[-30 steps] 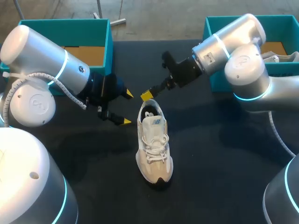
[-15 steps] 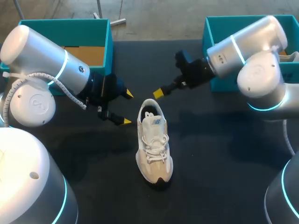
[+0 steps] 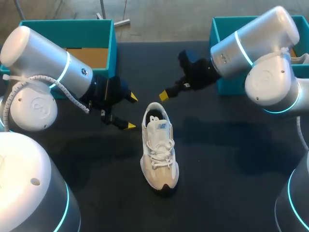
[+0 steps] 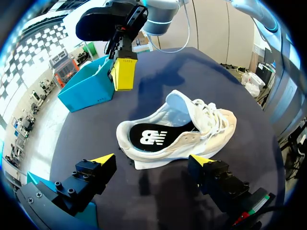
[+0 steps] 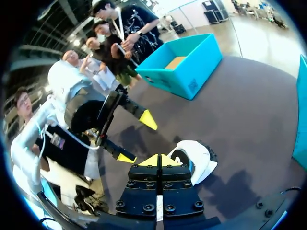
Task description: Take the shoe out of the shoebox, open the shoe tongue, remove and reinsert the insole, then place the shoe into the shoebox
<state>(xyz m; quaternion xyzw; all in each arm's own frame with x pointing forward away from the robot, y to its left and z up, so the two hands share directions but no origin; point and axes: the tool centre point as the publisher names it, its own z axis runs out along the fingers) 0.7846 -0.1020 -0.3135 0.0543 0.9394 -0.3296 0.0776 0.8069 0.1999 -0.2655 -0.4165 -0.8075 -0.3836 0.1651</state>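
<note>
You are looking at a task with its first step done: the white shoe (image 3: 159, 147) is sitting out of its box, upright on its sole on the black table (image 3: 217, 159), toe pointing toward you and heel toward the two teal boxes; the left shoebox (image 3: 104, 29) and the right shoebox (image 3: 217, 29) are both standing well apart from it at the far corners.

The left gripper (image 3: 130, 112) is hovering released just beside the heel, fingers spread wide and touching nothing; in its wrist view the shoe (image 4: 177, 129) is lying ahead of the open fingers, not between them. The right gripper (image 3: 164, 95) is hanging just beyond the heel with its yellow tips pressed together and gripping nothing, as its wrist view is showing (image 5: 159, 160).

The insole (image 4: 153, 138) is lying inside the shoe, seemingly flat and seated; the tongue (image 4: 180, 103) is standing up somewhat above the laces (image 3: 159, 150), which are looking tied. Whether the insole is waiting to come out or is already back in, you cannot tell from this; what is certainly remaining for you is getting the shoe into a shoebox.
</note>
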